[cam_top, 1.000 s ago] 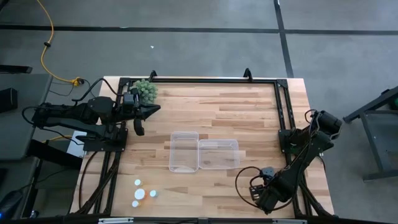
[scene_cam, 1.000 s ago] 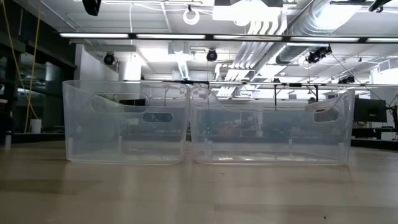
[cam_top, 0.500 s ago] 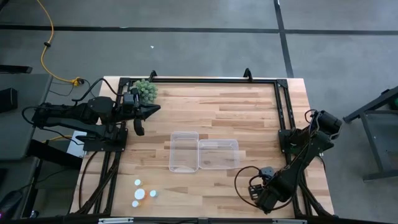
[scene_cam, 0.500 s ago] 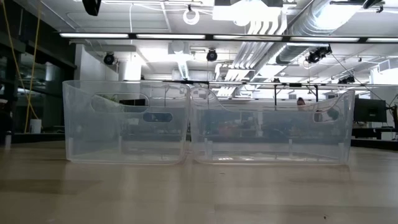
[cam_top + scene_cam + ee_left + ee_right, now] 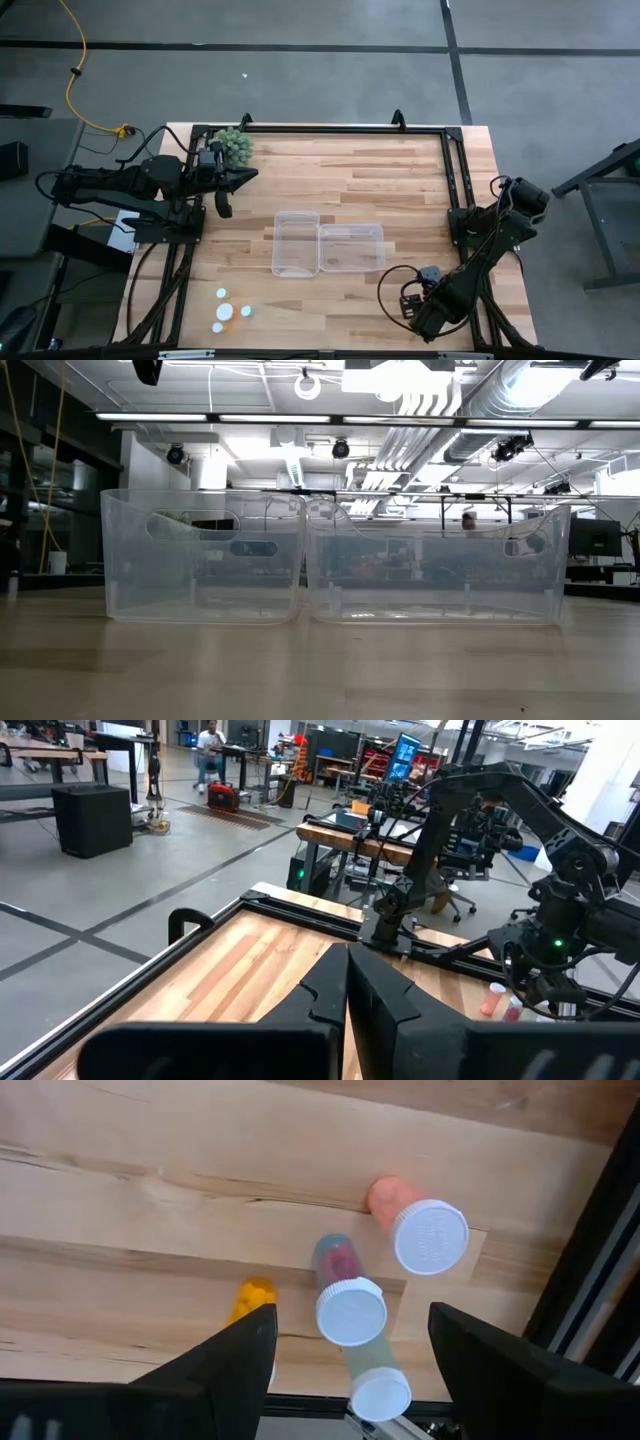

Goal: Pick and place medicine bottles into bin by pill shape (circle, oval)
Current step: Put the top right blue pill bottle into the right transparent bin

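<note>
My right gripper [image 5: 408, 303] is open above the table's near right corner, pointing down. In the right wrist view its fingers [image 5: 352, 1325] stand apart on either side of a blue-bodied, white-capped medicine bottle [image 5: 349, 1308] without touching it. Beside it stand a pink-orange bottle [image 5: 428, 1235], a pale green one [image 5: 379, 1391] and an orange one [image 5: 251, 1297] partly behind one finger. More bottles [image 5: 226, 311] stand at the near left. My left gripper [image 5: 250, 175] is shut and empty at the far left; it also shows in the left wrist view [image 5: 347, 975].
Two clear bins [image 5: 297, 243] [image 5: 350, 247] stand side by side mid-table; the low view shows them as well [image 5: 203, 555] [image 5: 440, 560]. A fuzzy green plant ball [image 5: 236, 146] sits at the far left corner. A black frame rail [image 5: 590, 1250] runs close to the right-hand bottles.
</note>
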Controlling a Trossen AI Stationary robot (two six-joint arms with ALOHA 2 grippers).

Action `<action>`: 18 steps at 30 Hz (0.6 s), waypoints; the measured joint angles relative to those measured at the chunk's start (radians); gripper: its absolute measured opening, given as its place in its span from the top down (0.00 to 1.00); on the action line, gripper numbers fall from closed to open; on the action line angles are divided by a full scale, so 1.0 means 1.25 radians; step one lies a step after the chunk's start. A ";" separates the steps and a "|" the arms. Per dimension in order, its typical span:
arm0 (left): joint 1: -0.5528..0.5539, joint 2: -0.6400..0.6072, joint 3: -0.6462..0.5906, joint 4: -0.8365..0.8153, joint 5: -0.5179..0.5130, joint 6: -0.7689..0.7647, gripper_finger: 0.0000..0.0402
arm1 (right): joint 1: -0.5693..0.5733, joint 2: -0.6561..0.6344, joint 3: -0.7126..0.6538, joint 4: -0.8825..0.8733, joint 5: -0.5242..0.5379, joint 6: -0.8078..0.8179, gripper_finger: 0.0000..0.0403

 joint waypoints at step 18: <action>0.000 0.000 0.000 0.000 0.000 0.000 1.00 | 0.000 0.000 0.000 0.012 -0.017 0.011 0.37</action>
